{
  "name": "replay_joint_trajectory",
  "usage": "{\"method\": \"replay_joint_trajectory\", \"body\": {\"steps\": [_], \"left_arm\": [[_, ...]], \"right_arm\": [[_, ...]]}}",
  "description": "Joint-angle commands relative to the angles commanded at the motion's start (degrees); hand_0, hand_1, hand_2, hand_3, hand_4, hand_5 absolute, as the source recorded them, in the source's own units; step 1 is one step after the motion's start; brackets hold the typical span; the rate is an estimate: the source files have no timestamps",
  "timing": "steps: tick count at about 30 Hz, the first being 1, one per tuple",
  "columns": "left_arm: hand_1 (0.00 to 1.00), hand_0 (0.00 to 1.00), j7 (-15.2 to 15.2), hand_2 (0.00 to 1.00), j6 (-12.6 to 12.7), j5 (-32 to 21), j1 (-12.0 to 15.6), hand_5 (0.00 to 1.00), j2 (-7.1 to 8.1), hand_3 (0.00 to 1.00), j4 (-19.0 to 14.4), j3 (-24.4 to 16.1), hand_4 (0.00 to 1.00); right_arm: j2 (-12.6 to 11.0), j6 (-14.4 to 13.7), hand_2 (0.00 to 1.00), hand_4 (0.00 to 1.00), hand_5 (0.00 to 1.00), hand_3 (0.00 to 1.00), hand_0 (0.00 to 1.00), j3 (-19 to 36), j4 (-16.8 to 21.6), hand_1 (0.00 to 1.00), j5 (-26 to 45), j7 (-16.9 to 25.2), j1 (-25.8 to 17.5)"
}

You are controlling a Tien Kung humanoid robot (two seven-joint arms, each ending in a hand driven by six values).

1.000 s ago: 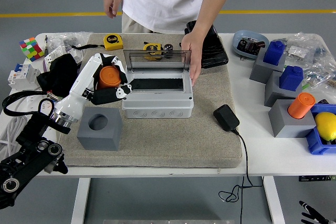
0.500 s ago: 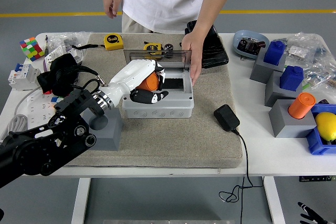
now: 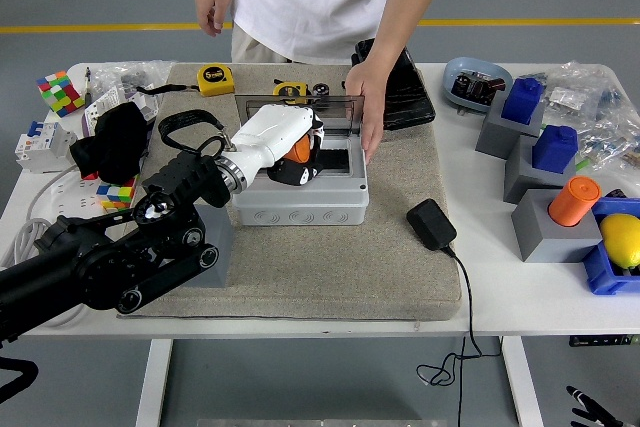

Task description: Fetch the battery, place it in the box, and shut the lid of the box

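Observation:
My left hand is white and is shut on an orange cylindrical battery. It holds the battery over the open grey box, just above the box's black inside. The box's clear lid stands upright at the back. A person's hand rests on the lid's right end and the box's right side. My left arm reaches in from the lower left. My right hand is just in view at the bottom right corner.
A grey block with a hole stands left of the box, mostly hidden by my arm. A black power adapter lies on the mat to the right. Grey stands with blue and orange parts sit at the right. Two tape measures lie behind the box.
My left hand has carried the orange battery from left of the box to the right and over the open box. The person's hand has stayed on the lid.

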Motion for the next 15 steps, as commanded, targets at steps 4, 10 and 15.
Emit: {"method": "replay_joint_trajectory", "body": {"steps": [4, 10, 15], "left_arm": [[0.108, 0.056, -0.1, 0.206, 0.76, -0.68, -0.42, 0.002, -1.3, 0.296, 1.28, 0.44, 0.675], [0.121, 0.07, -2.07, 0.223, 3.27, -1.73, -0.53, 0.002, -2.79, 0.32, 2.76, 0.26, 0.678], [0.135, 0.081, -2.68, 0.233, 4.52, -1.4, -0.82, 0.002, -3.5, 0.33, 3.88, 0.36, 0.675]], "right_arm": [[0.02, -0.01, 0.682, 0.93, 0.476, 0.563, 0.642, -0.08, 0.0, 0.693, 0.05, -0.04, -0.06], [0.05, -0.03, 0.682, 0.93, 0.477, 0.563, 0.641, -0.41, 0.0, 0.693, 0.26, -0.04, -0.12], [0.06, 0.02, 0.682, 0.93, 0.475, 0.563, 0.641, -0.82, 0.0, 0.693, 0.52, -0.06, -0.15]]}}
